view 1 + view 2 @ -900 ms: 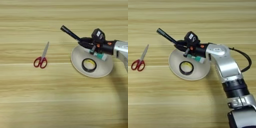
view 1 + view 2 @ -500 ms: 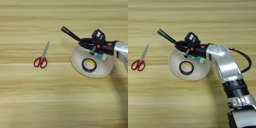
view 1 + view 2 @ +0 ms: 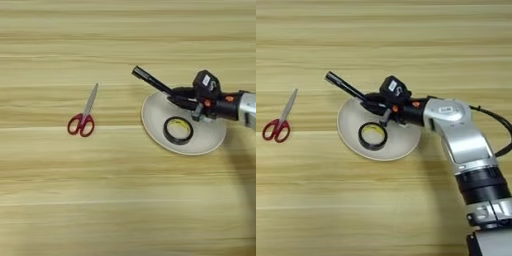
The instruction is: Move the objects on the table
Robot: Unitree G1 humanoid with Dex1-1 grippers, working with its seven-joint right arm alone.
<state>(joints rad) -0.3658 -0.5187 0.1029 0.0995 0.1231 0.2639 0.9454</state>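
Right gripper clenched on black marker, slanting over the plate rim. Black tape roll on plate, just beside fingers. Scissors well apart, left, on table.

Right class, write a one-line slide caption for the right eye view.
Right pincer holds a black marker over the beige plate with a tape roll; red-handled scissors lie apart at left.

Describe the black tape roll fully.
The black tape roll is a flat ring with a dark outer band, a yellowish inner core and an open middle. It lies flat on the round beige plate, toward its front, just below the right gripper, which holds a black marker above the plate's far rim.
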